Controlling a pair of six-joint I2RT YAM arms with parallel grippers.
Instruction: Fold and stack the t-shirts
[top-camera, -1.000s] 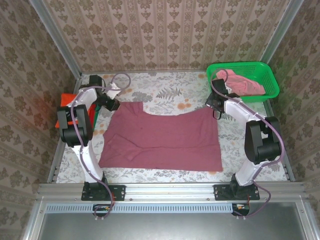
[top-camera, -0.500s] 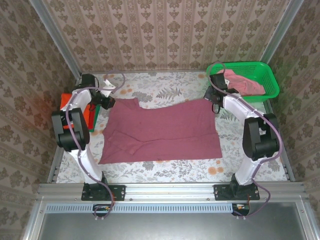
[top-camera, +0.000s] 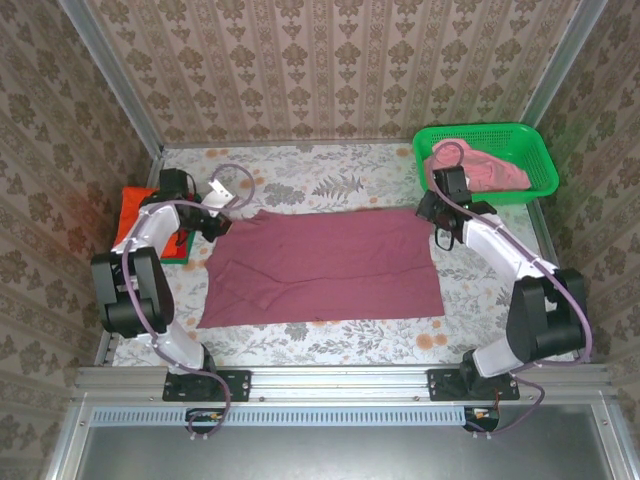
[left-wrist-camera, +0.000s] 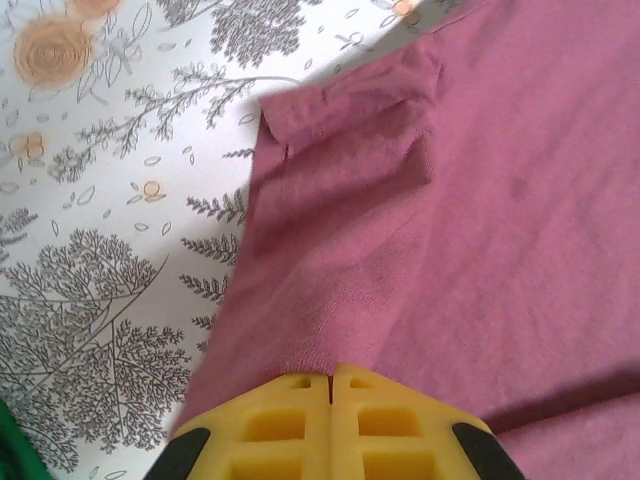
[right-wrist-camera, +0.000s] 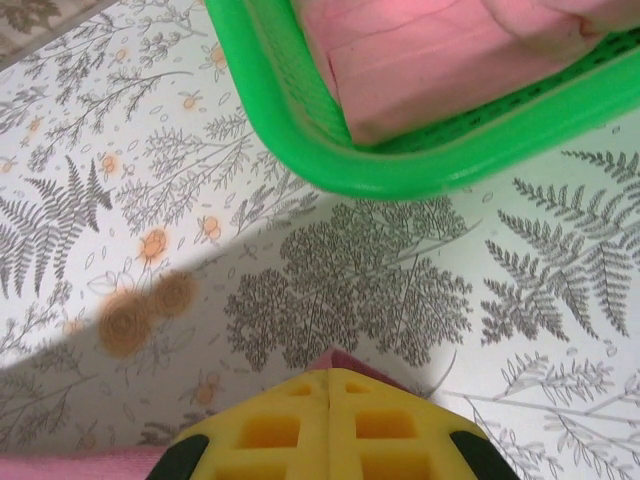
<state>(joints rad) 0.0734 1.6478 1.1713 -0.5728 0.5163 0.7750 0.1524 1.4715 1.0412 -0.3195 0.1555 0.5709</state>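
Maroon shirt (top-camera: 325, 265) partly lifted, middle of table (top-camera: 300, 170). Far-left corner pinched by left gripper (left-wrist-camera: 330, 378), far-right corner by right gripper (right-wrist-camera: 330, 376). Both corners best lifted level and moved together, so fold edge is made straight. Pink shirt (right-wrist-camera: 430, 60) seen in basket (right-wrist-camera: 300, 140).

The left arm (top-camera: 128, 290) rises from its base at the lower left of the top view, folds at a dark elbow near the left edge and reaches inward to the left gripper (top-camera: 214, 226). The right arm (top-camera: 540, 310) bends likewise at the right, its forearm stretched up-left to the right gripper (top-camera: 440, 232). Both pairs of yellow fingers (left-wrist-camera: 290, 420) are pressed together, pinching the maroon t-shirt (top-camera: 330, 265)
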